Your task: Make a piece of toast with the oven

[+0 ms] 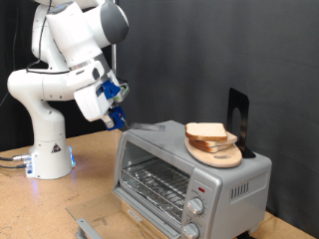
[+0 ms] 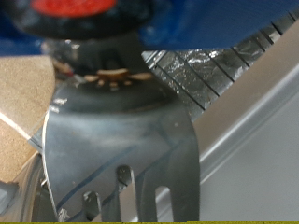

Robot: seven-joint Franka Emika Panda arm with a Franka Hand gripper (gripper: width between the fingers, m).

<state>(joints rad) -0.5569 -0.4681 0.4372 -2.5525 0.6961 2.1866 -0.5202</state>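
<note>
Gripper (image 1: 117, 119): blue-cased, hanging just beside the oven's (image 1: 189, 169) top corner on the exterior view's left, fingers clamped on the handle of a metal spatula (image 2: 121, 154); the finger pads themselves are lost in blur and shadow in the wrist view. Spatula: slotted blade fills the wrist view, out of focus, its lower edge cut off; in the exterior view only a thin grey strip shows above the oven's roof. Arm: white, base on the wooden table (image 1: 90, 174) well to the oven's left, elbow folded high, wrist angled down toward the oven. Piece of toast (image 1: 206, 131): on a round wooden board (image 1: 217, 153) atop the oven's roof. Oven: door lowered, wire rack visible inside, near end cut off by the frame's bottom.
</note>
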